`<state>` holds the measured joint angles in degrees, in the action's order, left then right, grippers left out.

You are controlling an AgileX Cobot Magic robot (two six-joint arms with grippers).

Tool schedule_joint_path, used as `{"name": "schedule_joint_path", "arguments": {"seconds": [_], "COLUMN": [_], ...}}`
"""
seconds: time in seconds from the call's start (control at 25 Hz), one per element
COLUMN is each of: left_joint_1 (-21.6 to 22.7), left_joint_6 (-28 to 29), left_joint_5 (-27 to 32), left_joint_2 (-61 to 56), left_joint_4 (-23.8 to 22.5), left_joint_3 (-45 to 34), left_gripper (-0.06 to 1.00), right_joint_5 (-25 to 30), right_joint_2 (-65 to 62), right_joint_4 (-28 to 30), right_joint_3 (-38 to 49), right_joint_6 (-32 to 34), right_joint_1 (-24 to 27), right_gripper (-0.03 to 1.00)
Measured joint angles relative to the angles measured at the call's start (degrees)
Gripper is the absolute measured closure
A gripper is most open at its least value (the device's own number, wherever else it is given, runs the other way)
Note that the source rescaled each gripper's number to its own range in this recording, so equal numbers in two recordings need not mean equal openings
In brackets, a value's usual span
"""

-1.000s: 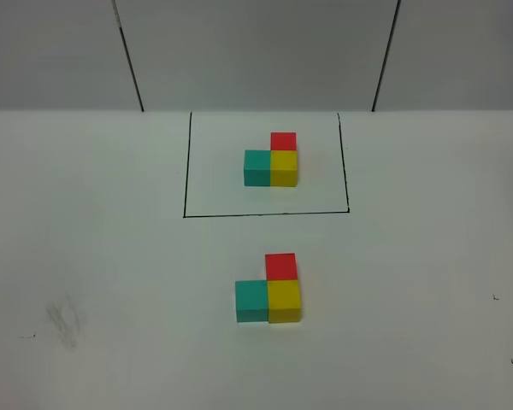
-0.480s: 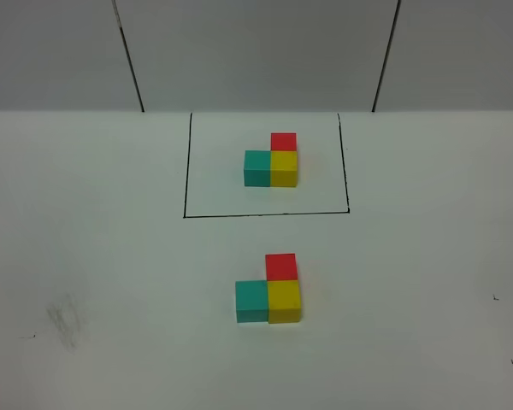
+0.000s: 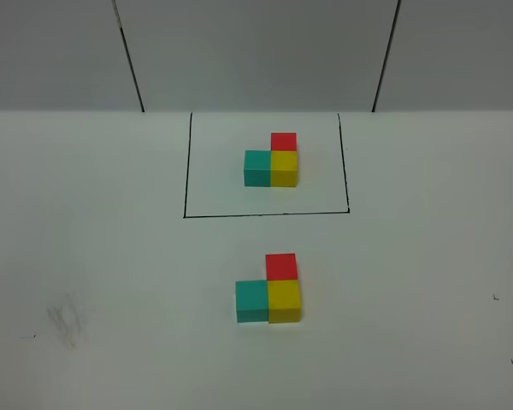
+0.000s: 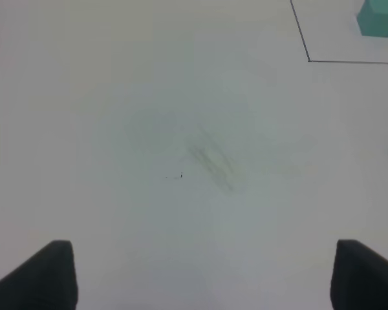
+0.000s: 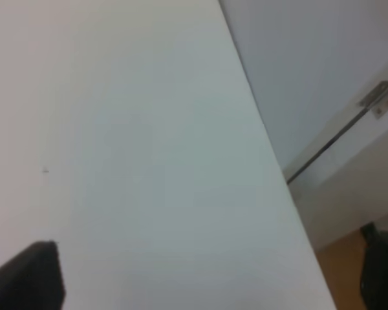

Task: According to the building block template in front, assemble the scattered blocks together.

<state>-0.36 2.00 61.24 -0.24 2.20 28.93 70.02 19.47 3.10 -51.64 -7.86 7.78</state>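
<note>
The building block template (image 3: 271, 160) is a teal, yellow and red L-shaped cluster inside a thin black outline (image 3: 265, 214) at the back of the table. In front of it the scattered blocks sit pressed together in the same L: teal cube (image 3: 251, 301) on the left, yellow cube (image 3: 284, 301) beside it, red cube (image 3: 280, 266) behind the yellow. Neither arm shows in the exterior view. My left gripper (image 4: 200, 278) hangs open over bare table, with the template's teal cube (image 4: 377, 17) far off. My right gripper (image 5: 207, 278) is open near the table's edge, nothing between its fingers.
A faint grey smudge (image 3: 64, 320) marks the table at the front left, also under the left wrist as smudge (image 4: 210, 161). The right wrist view shows the table edge (image 5: 271, 161) with wall and floor beyond. Grey wall panels stand behind the table.
</note>
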Motion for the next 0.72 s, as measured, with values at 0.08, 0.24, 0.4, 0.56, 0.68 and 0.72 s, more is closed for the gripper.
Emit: {"name": "schedule_joint_path", "arguments": {"seconds": [0.08,0.24,0.4,0.56,0.68,0.72], "left_joint_1": [0.0,0.0,0.0,0.0,0.0,0.0], "left_joint_6": [0.0,0.0,0.0,0.0,0.0,0.0], "left_joint_5": [0.0,0.0,0.0,0.0,0.0,0.0], "left_joint_2": [0.0,0.0,0.0,0.0,0.0,0.0], "left_joint_4": [0.0,0.0,0.0,0.0,0.0,0.0], "left_joint_3": [0.0,0.0,0.0,0.0,0.0,0.0], "left_gripper": [-0.01,-0.01,-0.01,-0.01,-0.01,-0.01], "right_joint_5": [-1.5,-6.6,-7.9,-10.3,-10.4,-9.8], "right_joint_2": [-6.3,-16.3,-19.8,-19.9,-19.9,-19.9], "right_joint_4": [-3.1,-7.9,-12.6,-16.7,-16.7,-16.2], "right_joint_3": [4.5,12.0,16.9,19.9,21.9,22.4], "right_joint_6": [0.0,-0.2,-0.6,-3.2,-2.8,-1.8], "right_joint_1": [0.0,0.0,-0.4,-4.1,-6.2,-6.6], "right_gripper": [0.13,0.14,0.14,0.15,0.15,0.15]}}
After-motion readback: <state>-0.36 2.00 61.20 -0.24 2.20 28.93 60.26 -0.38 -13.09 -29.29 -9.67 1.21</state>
